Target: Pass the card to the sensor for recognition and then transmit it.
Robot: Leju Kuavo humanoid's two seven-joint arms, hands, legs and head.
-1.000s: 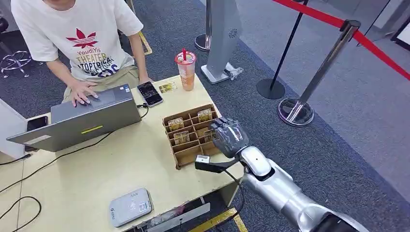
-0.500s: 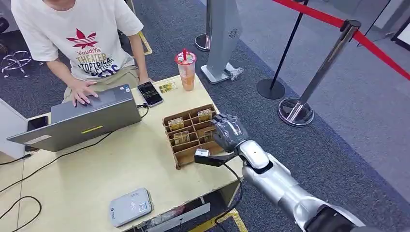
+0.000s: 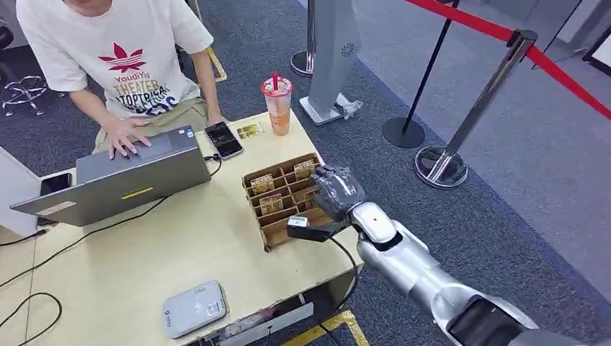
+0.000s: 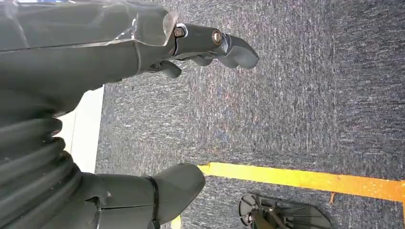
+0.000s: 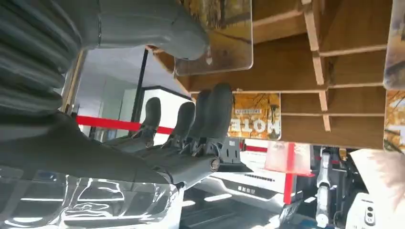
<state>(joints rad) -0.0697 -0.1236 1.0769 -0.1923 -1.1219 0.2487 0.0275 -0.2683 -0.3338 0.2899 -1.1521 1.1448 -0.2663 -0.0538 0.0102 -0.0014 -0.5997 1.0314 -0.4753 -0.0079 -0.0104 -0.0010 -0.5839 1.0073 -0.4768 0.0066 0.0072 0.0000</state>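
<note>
1. Right hand [image 3: 337, 193]: positioned over the right-side compartments of the wooden card holder [image 3: 277, 216] on the table [image 3: 144, 267]. In the right wrist view the thumb [image 5: 157, 28] lies against a card [image 5: 220, 36] and the fingers [image 5: 210, 114] stand apart from it. Whether the card is actually pinched cannot be told.
2. Cards: several stand upright in the holder's compartments. A second card [image 5: 253, 121] sits in a further compartment, its print partly readable; others are cut off at the frame edge.
3. The hand hides the holder's nearest right compartments in the head view.
4. Left hand [image 4: 119, 119]: hangs above grey carpet with a yellow floor stripe [image 4: 305, 179]. Thumb and fingers are spread apart, nothing between them.
5. Sensor [image 3: 194, 308]: grey, flat unit near the table's front edge, well apart from the holder.
6. Person [image 3: 115, 58]: seated at the far side, head cut off, a hand on the open laptop [image 3: 122, 180].
7. Phone [image 3: 223, 139] and drink cup [image 3: 277, 104] rest at the far edge.
8. Red barrier tape on stanchions [image 3: 475, 108] stands at the right.
</note>
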